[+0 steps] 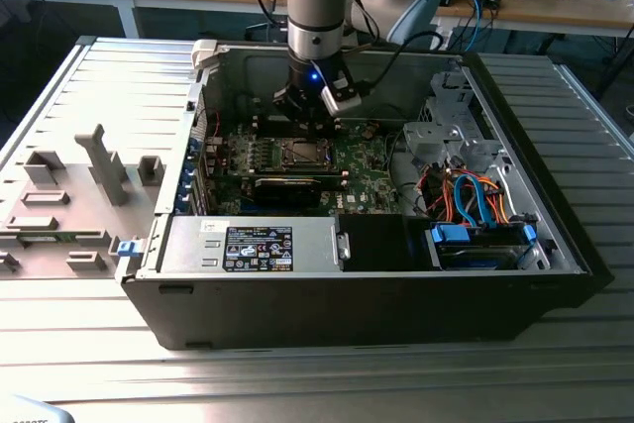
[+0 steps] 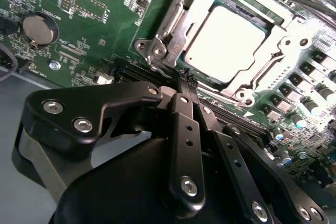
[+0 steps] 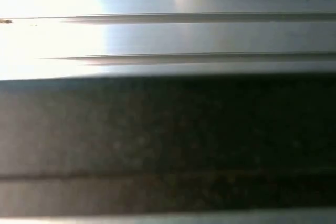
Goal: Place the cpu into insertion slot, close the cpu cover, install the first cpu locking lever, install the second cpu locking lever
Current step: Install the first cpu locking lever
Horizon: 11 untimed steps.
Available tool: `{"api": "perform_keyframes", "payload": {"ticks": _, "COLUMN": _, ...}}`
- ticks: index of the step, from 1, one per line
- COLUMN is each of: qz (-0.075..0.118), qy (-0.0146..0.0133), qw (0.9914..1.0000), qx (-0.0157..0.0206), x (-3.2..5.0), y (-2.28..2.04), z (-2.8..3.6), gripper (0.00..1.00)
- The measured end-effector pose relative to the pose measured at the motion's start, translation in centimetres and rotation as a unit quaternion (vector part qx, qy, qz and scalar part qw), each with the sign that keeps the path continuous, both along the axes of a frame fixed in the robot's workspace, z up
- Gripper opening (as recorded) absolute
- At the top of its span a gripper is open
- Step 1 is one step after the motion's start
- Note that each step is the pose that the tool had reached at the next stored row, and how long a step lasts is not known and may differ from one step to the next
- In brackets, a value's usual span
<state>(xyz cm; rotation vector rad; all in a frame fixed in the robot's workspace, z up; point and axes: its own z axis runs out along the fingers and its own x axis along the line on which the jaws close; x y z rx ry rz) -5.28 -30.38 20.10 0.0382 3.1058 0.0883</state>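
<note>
While the arm reaches down into an open computer case [image 1: 555, 245] lying on a ribbed metal table [image 1: 99, 76], its gripper [image 2: 186, 80] hangs with its fingers drawn together to a narrow tip, holding nothing. In the second wrist view that tip sits just beside the 6 o'clock edge of the insertion slot [image 2: 157, 51], near a dark pin at the socket's rim; whether it touches cannot be told.

The cpu [image 2: 226, 43] lies flat inside the slot, its pale silvery top bright under the light. The cpu cover [image 2: 286, 40], a thin silver frame, lies down around the chip, its open middle showing the chip's face. Green circuit board [image 2: 105, 14] surrounds the socket, with a round coin battery [image 2: 39, 29] well apart at 9 o'clock of the chip.

In the exterior view the gripper [image 1: 309, 124] stands just above the socket [image 1: 304, 154] at the middle of the board. A long black card [image 1: 287, 188] lies at 6 o'clock of the socket, and a labelled grey box [image 1: 253, 245] sits nearer the case's front wall. Blue and orange cables [image 1: 475, 195] fill the case toward 3 o'clock.
</note>
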Motion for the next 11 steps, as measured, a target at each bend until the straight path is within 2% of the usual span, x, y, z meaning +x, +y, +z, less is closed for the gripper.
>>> {"api": "perform_keyframes", "payload": {"ticks": 2, "qz": 0.000, "qy": 0.0000, "qw": 1.00000, "qx": -0.0004, "x": 0.01, "y": 0.01, "z": 0.06, "gripper": 0.11}}
{"api": "perform_keyframes", "payload": {"ticks": 3, "qz": 0.000, "qy": -0.0005, "qw": 1.00000, "qx": -0.0016, "x": 0.02, "y": 0.02, "z": 0.27, "gripper": 0.11}}
{"api": "perform_keyframes", "payload": {"ticks": 5, "qz": 0.000, "qy": 0.0000, "qw": 0.99999, "qx": -0.0045, "x": 0.00, "y": 0.01, "z": 1.07, "gripper": 0.11}}
{"api": "perform_keyframes", "payload": {"ticks": 8, "qz": 0.000, "qy": 0.0000, "qw": 0.99995, "qx": -0.0100, "x": 0.00, "y": -0.06, "z": 1.26, "gripper": 0.11}}
{"api": "perform_keyframes", "payload": {"ticks": 9, "qz": 0.000, "qy": 0.0000, "qw": 0.99991, "qx": -0.0133, "x": 0.00, "y": -0.13, "z": 1.26, "gripper": 0.11}}
{"api": "perform_keyframes", "payload": {"ticks": 10, "qz": 0.000, "qy": 0.0001, "qw": 0.99983, "qx": -0.0185, "x": 0.00, "y": -0.21, "z": 1.26, "gripper": 0.11}}
{"api": "perform_keyframes", "payload": {"ticks": 11, "qz": 0.000, "qy": 0.0001, "qw": 0.99966, "qx": -0.0262, "x": 0.00, "y": -0.30, "z": 1.26, "gripper": 0.11}}
